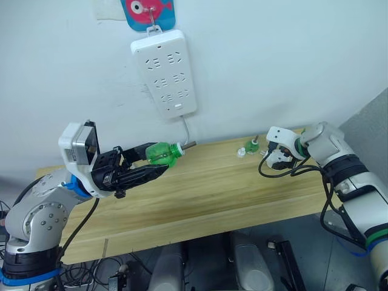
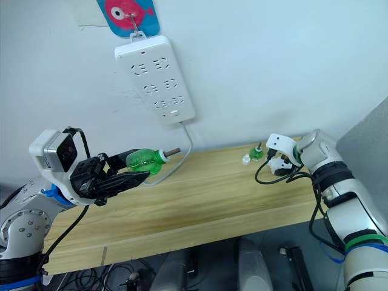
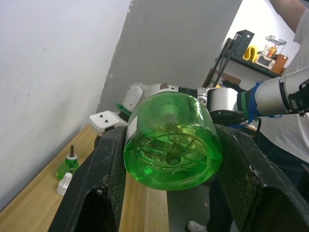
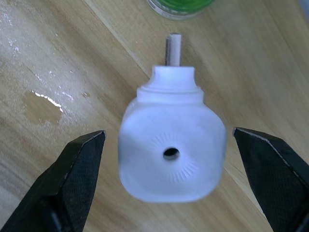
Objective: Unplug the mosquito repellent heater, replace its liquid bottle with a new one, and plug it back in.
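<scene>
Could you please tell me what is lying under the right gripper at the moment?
Beneath the open right gripper lies the white mosquito repellent heater on the wooden table, vent hole facing the camera. A green bottle sits just beyond it. The heater's prong is visible.

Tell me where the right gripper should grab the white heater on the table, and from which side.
Grip the mosquito repellent heater across its wide rounded body, below the narrower neck. It lies on the table vent hole up, so come straight down; the right gripper already has open fingers on either side of it.
</scene>
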You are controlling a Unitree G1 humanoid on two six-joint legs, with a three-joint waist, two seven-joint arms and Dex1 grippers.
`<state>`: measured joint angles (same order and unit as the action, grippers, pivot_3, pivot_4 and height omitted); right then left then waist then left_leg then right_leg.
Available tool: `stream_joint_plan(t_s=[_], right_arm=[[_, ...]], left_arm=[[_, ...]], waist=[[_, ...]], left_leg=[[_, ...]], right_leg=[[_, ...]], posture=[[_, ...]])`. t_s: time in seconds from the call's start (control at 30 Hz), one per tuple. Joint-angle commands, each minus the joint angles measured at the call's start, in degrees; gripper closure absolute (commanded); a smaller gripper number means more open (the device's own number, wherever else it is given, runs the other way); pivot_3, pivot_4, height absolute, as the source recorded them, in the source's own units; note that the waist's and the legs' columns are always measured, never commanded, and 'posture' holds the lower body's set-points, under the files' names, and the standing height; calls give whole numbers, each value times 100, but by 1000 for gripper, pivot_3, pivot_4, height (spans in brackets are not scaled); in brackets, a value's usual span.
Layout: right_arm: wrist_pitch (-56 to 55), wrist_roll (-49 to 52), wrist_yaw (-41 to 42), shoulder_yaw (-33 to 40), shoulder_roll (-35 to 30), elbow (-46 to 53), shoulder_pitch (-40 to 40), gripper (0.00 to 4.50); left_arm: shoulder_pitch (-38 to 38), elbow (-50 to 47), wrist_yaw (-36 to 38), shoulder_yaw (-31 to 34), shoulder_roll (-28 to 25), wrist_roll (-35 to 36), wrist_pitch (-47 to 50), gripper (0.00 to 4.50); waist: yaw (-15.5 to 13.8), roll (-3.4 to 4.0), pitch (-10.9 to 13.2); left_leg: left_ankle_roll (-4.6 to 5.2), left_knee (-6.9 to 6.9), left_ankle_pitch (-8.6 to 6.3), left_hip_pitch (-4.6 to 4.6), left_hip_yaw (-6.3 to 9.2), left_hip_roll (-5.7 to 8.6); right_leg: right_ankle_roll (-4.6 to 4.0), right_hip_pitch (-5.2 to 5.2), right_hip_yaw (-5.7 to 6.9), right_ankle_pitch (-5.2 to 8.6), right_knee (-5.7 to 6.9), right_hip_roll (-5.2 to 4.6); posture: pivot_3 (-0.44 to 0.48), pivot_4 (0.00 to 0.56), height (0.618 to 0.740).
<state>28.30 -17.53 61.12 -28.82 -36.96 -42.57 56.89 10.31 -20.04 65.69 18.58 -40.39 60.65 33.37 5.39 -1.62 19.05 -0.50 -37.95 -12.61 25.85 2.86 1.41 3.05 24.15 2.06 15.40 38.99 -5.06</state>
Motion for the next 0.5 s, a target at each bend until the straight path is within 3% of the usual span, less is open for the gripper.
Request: stream_joint_plan(t_s=[0.03,0.37,0.5], right_arm=[[-97,-114,-76,111,13,-134,101,49],[-271,-230,-121,123,94,-466,149,49],[-327,-256,-99,120,78,-521,157,1008]], left_arm=[[-64,-243,-28,246,-100,163,10,2191],[-152,-300,-79,310,-143,222,31,2191],[-165,-299,-91,311,-152,238,21,2191]], waist=[[-15,1,1],[-44,10,12],[-43,11,13]], left_leg=[[0,0,0,0,-1,0],[0,0,0,0,-1,0],[0,0,0,0,-1,0]], right_leg=[[0,0,0,0,0,0],[0,0,0,0,0,1],[0,0,0,0,0,1]], posture=[[-149,360,734],[-139,364,734],[-139,365,734]])
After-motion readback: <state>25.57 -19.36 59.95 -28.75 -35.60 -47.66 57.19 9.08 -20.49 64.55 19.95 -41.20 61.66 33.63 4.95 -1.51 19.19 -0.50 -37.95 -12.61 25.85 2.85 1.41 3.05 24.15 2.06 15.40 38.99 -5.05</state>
